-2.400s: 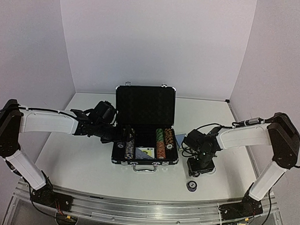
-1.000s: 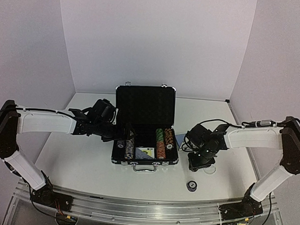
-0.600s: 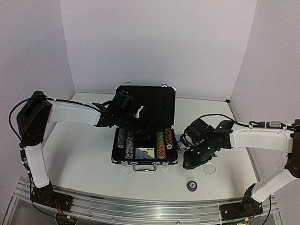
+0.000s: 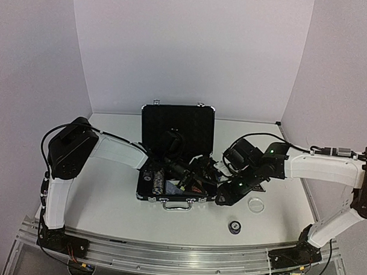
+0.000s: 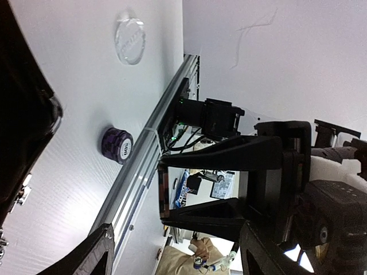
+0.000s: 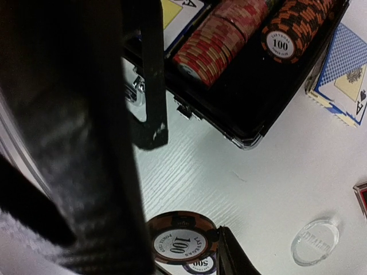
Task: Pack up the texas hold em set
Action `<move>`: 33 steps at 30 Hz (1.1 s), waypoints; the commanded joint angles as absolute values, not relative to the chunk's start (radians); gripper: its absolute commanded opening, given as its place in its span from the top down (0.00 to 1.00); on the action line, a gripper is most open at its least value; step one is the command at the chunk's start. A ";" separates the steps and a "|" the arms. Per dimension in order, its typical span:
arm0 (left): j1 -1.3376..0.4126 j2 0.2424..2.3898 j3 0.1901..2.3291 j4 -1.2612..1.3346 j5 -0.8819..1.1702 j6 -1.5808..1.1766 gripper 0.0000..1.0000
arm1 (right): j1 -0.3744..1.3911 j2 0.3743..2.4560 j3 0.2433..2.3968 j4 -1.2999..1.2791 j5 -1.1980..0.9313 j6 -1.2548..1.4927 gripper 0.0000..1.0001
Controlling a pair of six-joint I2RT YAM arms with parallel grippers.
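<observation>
The black briefcase (image 4: 178, 122) stands open at the table's middle, with rows of striped poker chips (image 4: 158, 180) in it. My left gripper (image 4: 202, 167) reaches across the case's right half; in the left wrist view its open fingers hold nothing. My right gripper (image 4: 222, 199) is by the case's front right corner, shut on an orange 100 chip (image 6: 180, 239) well above the table. A purple 500 chip (image 6: 199, 267) lies under it. Red chips (image 6: 218, 43) and orange-black chips (image 6: 292, 31) fill the case.
A clear round disc (image 4: 255, 205) and a small purple chip stack (image 4: 234, 227) lie on the table right of the case; both show in the left wrist view, the disc (image 5: 131, 41) and the stack (image 5: 117, 143). A blue-backed card deck (image 6: 344, 74) lies beside the case. The metal rail (image 4: 167, 254) runs along the near edge.
My left arm has swung from left of the case across it to its right half. My right gripper has moved left, from beside the clear disc to the case's front right corner.
</observation>
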State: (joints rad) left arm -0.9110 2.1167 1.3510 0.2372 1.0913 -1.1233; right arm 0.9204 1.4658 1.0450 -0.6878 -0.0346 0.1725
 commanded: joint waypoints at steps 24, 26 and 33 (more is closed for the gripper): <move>-0.971 2.204 1.385 0.414 1.220 -1.265 0.60 | 0.954 1.484 1.134 -0.701 -0.023 0.108 0.86; -0.971 2.204 1.378 0.433 1.221 -1.277 0.69 | 0.955 1.488 1.134 -0.701 -0.017 0.107 0.86; -0.976 2.189 1.380 0.440 1.231 -1.281 1.00 | 0.955 1.503 1.135 -0.701 0.000 0.114 0.86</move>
